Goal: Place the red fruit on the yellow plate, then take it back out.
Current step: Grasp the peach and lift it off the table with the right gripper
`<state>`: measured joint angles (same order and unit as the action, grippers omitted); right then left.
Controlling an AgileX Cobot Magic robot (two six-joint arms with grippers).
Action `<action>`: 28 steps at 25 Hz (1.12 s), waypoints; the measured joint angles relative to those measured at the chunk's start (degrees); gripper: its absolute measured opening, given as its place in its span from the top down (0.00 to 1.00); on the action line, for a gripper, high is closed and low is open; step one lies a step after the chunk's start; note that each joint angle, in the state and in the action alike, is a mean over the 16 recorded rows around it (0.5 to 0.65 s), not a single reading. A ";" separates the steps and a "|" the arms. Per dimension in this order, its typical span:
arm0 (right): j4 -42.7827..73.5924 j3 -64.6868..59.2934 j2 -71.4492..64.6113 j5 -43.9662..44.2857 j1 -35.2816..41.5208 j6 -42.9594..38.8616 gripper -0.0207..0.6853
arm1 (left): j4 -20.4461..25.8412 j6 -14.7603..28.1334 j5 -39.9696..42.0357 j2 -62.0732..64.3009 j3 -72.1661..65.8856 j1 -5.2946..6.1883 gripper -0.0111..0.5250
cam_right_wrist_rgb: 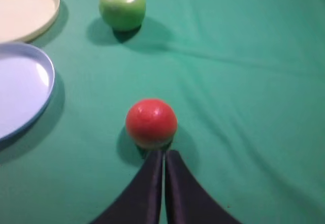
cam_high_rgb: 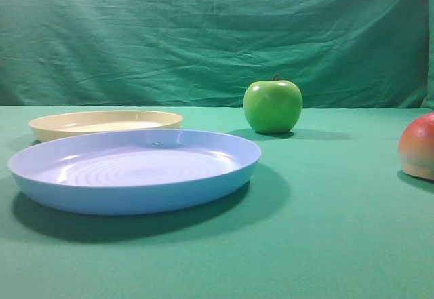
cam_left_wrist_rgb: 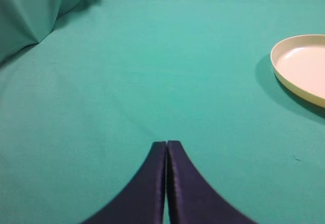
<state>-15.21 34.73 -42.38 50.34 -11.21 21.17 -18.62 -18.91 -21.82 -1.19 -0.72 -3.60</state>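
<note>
The red fruit [cam_right_wrist_rgb: 151, 122] rests on the green cloth, red on top and yellowish below; it also peeks in at the right edge of the exterior view [cam_high_rgb: 419, 146]. My right gripper [cam_right_wrist_rgb: 164, 153] is shut with nothing in it, its tips just short of the fruit. The yellow plate [cam_high_rgb: 105, 121] lies flat at the back left, empty, and shows in the right wrist view [cam_right_wrist_rgb: 25, 8] and the left wrist view [cam_left_wrist_rgb: 300, 66]. My left gripper [cam_left_wrist_rgb: 166, 144] is shut on nothing over bare cloth, well left of the plate.
A larger light blue plate [cam_high_rgb: 135, 170] sits in front of the yellow one, also at the left in the right wrist view [cam_right_wrist_rgb: 20, 89]. A shiny green apple [cam_high_rgb: 272, 106] stands behind the fruit [cam_right_wrist_rgb: 122, 5]. Green cloth drapes the backdrop.
</note>
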 joint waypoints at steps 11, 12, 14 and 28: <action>4.93 4.57 -21.13 -6.94 -7.55 -2.11 0.89 | 0.00 0.00 0.00 0.00 0.00 0.00 0.98; 5.44 4.76 -22.63 -7.81 -7.94 -2.25 0.85 | 0.00 0.00 0.00 0.00 0.00 0.00 0.98; 6.35 5.08 -25.45 -9.47 -8.57 -2.41 0.76 | 0.00 0.00 0.00 0.00 0.00 0.00 0.98; 8.47 5.76 -40.28 -19.04 -9.19 -2.80 0.08 | 0.00 0.00 0.00 0.00 0.00 0.00 0.98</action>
<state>-6.74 40.49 -82.67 31.30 -20.40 18.38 -18.62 -18.91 -21.82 -1.19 -0.72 -3.60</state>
